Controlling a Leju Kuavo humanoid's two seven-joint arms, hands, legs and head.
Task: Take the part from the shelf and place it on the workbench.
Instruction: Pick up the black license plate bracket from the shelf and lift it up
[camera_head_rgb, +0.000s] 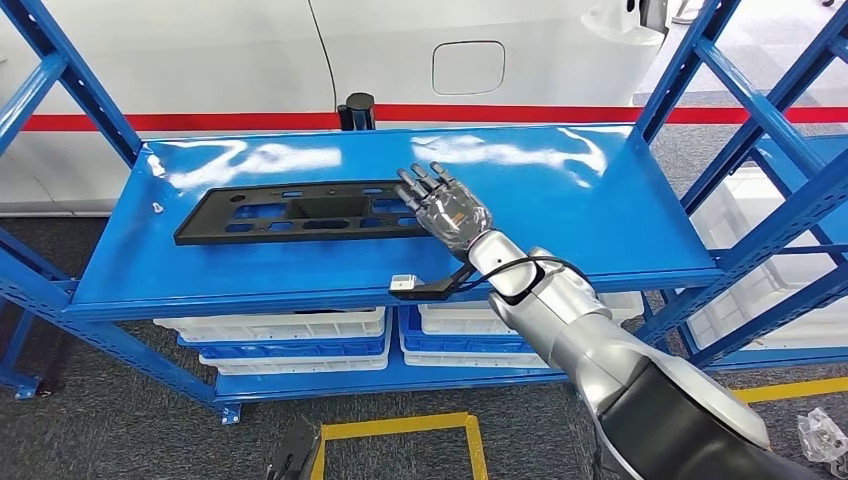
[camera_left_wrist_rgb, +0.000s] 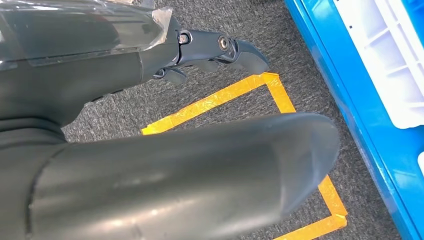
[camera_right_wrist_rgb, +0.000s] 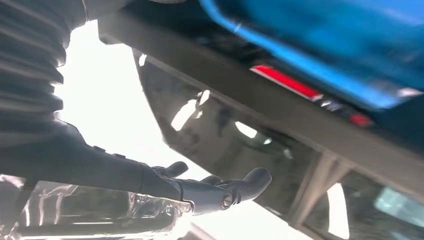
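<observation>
Part (camera_head_rgb: 300, 212), a long flat black plastic panel with cut-outs, lies on the blue shelf (camera_head_rgb: 560, 215) left of centre in the head view. The right hand (camera_head_rgb: 447, 208) sits at mid-frame over the panel's right end, fingers stretched out and slightly apart, gripping nothing; whether they touch the panel I cannot tell. White bins (camera_head_rgb: 290, 335) stand on the lower level below. At the bottom, yellow floor tape (camera_head_rgb: 400, 428) marks grey carpet.

Left wrist view: the left hand (camera_left_wrist_rgb: 150, 140) takes up the left and centre, its dark fingers (camera_left_wrist_rgb: 220, 50) lightly bent at the top, holding nothing. Yellow tape and a blue shelf edge lie to the right.

Right wrist view: blurred; the right hand's fingers reach along the lower centre, extended and empty, with the dark panel's underside above them.
</observation>
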